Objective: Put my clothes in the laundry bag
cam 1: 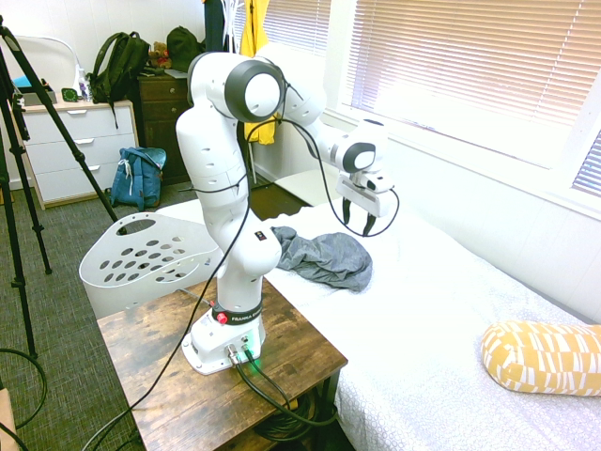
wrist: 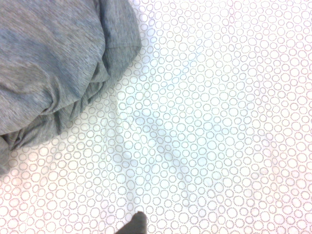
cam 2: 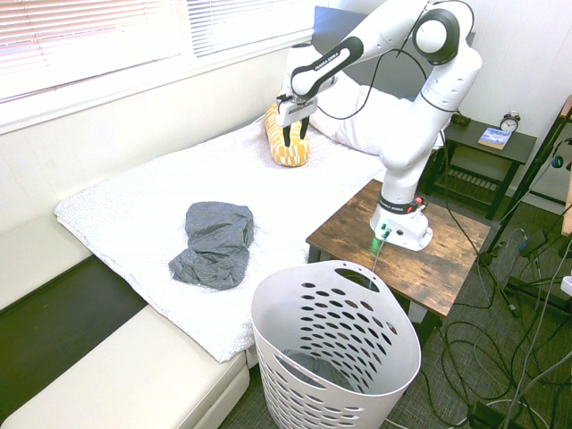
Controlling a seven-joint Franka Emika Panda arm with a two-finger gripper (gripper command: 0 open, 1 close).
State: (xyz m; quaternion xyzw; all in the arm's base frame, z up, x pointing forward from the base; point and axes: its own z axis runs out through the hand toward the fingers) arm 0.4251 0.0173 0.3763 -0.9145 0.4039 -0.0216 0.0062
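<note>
Grey garment left on bed, released jaws held above

The crumpled dark grey garment of soft, slightly heathered fabric (cam 2: 217,244) is spread in loose folds on the bed with the white sheet printed with small dotted rings (cam 1: 413,319). In the wrist view, 1 part of it is shown close up, its edge bunched and a seam visible.

The 2 dark jaws of the white arm (cam 2: 296,132) are parted and released, pointed downward over the bed, with nothing grasped between them. They are held apart from the garment, which is seen near them in the first exterior view.

The wide white plastic laundry basket with oval holes and cut-out handles (cam 2: 335,331) is stood upright beside the bed and just beside the brown wood-topped counter (cam 2: 357,214), on which the arm is mounted. Some dark grey fabric (cam 2: 317,366) is contained in the bottom of the basket; what it is cannot be told.

Farther along the bed, well apart from the garment, the yellow and white patterned pillow (cam 1: 543,358) is laid. The blue fabric backpack (cam 1: 139,178) is set on the floor against the white chest of drawers (cam 1: 83,150). Behind the arm, a bright yellow jacket (cam 1: 254,38) is hung.
</note>
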